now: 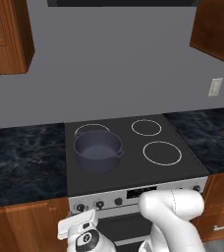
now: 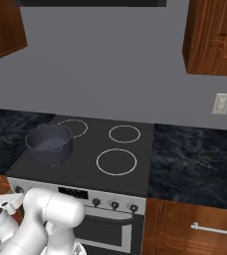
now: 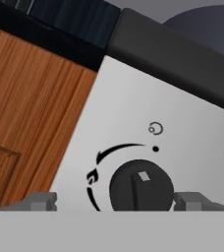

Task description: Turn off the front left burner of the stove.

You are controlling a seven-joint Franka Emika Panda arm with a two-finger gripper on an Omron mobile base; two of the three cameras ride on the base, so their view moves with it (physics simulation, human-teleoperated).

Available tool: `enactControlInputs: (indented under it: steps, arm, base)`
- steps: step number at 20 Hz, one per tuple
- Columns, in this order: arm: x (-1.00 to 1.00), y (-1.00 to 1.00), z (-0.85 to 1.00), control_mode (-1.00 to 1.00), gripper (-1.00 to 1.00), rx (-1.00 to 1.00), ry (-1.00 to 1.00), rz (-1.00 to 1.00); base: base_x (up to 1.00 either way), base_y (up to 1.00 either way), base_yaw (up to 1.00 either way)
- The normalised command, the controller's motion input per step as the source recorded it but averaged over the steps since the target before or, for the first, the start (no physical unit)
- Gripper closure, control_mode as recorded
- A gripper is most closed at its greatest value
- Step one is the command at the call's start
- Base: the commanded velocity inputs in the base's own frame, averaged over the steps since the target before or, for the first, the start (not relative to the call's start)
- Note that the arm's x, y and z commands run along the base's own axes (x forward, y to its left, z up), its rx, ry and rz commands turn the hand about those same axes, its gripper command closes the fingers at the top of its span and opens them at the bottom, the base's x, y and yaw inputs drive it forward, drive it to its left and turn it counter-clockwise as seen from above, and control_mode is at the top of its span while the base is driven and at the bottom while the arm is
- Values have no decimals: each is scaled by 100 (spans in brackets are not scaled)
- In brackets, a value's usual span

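The stove (image 1: 133, 174) has a flat black glass top with white rings and a silver front panel (image 3: 133, 113). A dark grey pot (image 1: 98, 150) (image 2: 50, 143) stands on its front left burner. In the hand view a round dark knob (image 3: 141, 184) at the panel's left end sits close ahead, with a curved arrow mark around it. My gripper (image 3: 116, 202) is open, with one fingertip (image 3: 40, 202) well left of the knob and the other just at its right edge. My hand (image 1: 78, 224) (image 2: 1, 204) hangs low in front of the panel's left end.
More knobs (image 1: 99, 204) and a display (image 1: 141, 192) line the panel. A wooden cabinet front (image 3: 30, 128) borders the stove on the left. Dark marbled countertops (image 1: 20, 162) (image 2: 195, 159) flank it, with wall cabinets (image 2: 212, 35) above.
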Motion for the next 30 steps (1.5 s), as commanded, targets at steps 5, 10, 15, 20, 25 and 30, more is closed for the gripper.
enactControlInputs:
  steps: [5,10,15,20,25,30]
  arm:
    - [-15,-4,7,-100,-100,0,0,0]
    - [-8,0,3,-100,-100,0,0,-1]
    - [0,-5,9,-100,-100,0,0,-1]
    - [0,-15,15,-100,-100,0,0,-2]
    - [0,-11,5,-100,-100,0,0,-2]
    - [2,0,-4,-100,-100,0,0,-1]
  base:
    - [0,0,0]
    - [0,0,0]
    - [0,0,0]
    - [0,0,0]
    - [0,0,0]
    - [0,0,0]
